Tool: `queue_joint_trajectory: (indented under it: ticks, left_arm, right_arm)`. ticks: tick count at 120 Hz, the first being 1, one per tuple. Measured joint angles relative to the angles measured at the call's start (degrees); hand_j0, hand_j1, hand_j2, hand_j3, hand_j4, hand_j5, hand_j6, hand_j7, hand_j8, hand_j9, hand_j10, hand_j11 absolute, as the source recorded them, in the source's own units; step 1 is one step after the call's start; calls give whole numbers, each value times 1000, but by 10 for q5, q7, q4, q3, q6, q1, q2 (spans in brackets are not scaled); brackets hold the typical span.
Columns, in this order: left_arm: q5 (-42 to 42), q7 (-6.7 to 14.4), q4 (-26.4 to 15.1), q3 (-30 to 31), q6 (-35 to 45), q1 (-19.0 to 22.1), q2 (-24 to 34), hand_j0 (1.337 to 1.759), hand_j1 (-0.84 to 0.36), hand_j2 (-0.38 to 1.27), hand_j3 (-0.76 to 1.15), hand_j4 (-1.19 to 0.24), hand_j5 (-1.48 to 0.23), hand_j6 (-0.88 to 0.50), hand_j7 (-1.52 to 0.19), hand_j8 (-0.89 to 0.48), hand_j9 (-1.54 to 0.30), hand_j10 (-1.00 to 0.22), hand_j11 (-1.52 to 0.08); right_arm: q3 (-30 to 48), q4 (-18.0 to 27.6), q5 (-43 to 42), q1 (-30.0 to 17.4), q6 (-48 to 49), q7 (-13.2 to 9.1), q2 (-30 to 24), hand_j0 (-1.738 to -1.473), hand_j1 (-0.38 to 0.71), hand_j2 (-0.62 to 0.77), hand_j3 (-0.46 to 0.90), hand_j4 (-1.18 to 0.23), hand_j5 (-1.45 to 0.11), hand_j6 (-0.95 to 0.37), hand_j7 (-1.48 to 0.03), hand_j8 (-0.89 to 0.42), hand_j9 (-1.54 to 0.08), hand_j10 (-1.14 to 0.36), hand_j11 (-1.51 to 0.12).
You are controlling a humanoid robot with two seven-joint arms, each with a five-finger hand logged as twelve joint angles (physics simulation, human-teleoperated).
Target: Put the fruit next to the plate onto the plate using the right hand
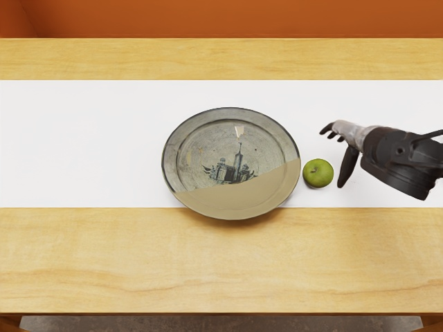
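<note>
The arm of the right robot hand (351,137) is cut off at 3 o'clock; the desk (208,263) is cropped at 9 and 3 o'clock.

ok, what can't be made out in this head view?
- left arm: out of frame, head view.
- right hand: forearm cut off by the right edge, head view.
- print on the plate: too small to read, head view.
- apple: underside hidden by the fruit itself.

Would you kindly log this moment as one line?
right hand open beside apple | apple right of plate, off it | ungrasped
</note>
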Motion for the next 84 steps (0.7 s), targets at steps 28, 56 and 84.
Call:
queue_joint_trajectory:
  ticks: [28, 56, 84]
  left_arm:
    - [0, 0, 0, 0, 0, 0, 0, 1658, 349, 0, 0, 0, 0, 0, 0, 0, 0, 0, 0]
    - [0, 0, 0, 0, 0, 0, 0, 1658, 349, 0, 0, 0, 0, 0, 0, 0, 0, 0, 0]
    - [0, 0, 0, 0, 0, 0, 0, 1658, 349, 0, 0, 0, 0, 0, 0, 0, 0, 0, 0]
  right_arm:
    - [-16, 53, -2, 0, -77, -40, 34, -1658, -107, -40, 0, -203, -263, -203, -263, -203, -263, -203, -263]
    - [-34, 62, -2, 1, -87, -60, 49, -1658, -98, -41, 0, -210, -273, -211, -272, -210, -273, -210, -272]
    - [-33, 61, -2, 5, -88, -65, 50, -1658, -89, -43, 0, -217, -282, -218, -282, -218, -282, -217, -282]
